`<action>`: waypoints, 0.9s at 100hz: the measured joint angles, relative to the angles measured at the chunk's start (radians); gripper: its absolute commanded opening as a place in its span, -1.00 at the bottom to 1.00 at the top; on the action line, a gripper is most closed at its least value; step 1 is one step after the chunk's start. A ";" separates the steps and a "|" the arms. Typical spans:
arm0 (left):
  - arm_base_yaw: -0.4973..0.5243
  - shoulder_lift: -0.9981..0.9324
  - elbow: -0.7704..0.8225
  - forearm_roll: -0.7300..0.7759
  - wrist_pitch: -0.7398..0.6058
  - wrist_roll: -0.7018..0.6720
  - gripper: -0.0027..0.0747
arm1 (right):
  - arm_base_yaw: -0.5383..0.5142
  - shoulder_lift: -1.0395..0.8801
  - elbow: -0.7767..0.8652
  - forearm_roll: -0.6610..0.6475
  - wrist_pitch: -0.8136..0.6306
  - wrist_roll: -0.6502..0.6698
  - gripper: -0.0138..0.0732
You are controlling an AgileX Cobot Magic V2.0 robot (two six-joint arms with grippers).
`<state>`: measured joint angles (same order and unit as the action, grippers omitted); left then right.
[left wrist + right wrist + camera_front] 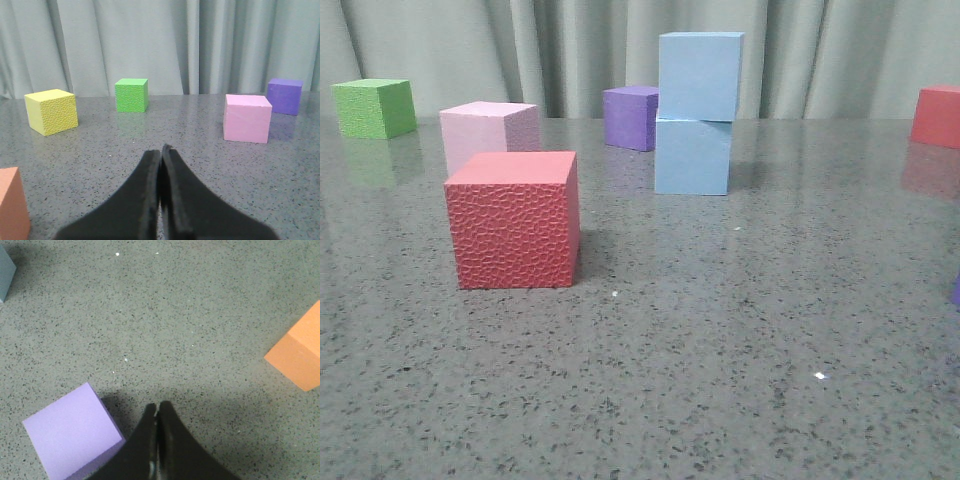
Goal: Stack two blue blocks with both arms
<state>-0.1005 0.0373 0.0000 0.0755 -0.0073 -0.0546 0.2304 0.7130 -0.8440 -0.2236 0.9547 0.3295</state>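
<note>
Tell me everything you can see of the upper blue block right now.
The upper blue block is a pale sky-blue, smooth matte cube. It rests upright on the lower blue block, equal in size, shifted slightly rightward so its edge overhangs a little. Nothing else touches it; no end effector appears near it. The stack stands toward the table's far side, beside the purple cube.

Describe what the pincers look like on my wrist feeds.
Both look alike. The left pincer has two matte black fingers, broad at the base and curving in to narrow tips. The right pincer has the same black, flared shape. No cables, markings or labels show, and the front view shows no arm.
</note>
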 measured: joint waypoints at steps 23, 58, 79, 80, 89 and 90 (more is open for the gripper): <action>0.000 0.000 0.000 0.000 0.000 0.000 -0.98 | 0.000 0.000 0.000 0.000 0.000 0.000 -0.96; 0.000 0.000 0.000 0.000 0.000 0.000 -0.98 | 0.000 0.000 0.000 0.000 0.000 0.000 -0.96; 0.000 0.000 0.000 0.000 0.000 0.000 -0.98 | 0.000 -0.013 0.009 0.012 -0.006 0.000 -0.96; 0.000 0.000 0.000 0.000 0.000 0.000 -0.98 | 0.000 -0.013 0.012 0.012 -0.006 0.000 -0.96; 0.000 0.000 0.000 0.000 0.000 0.000 -0.98 | 0.000 -0.048 0.042 0.019 -0.029 0.000 -0.96; 0.000 0.000 0.000 0.000 0.000 0.000 -0.98 | 0.000 -0.055 0.048 0.019 -0.034 0.000 -0.96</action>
<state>-0.1005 0.0373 0.0000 0.0755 -0.0073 -0.0546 0.2304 0.6585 -0.7956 -0.2044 0.9209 0.3295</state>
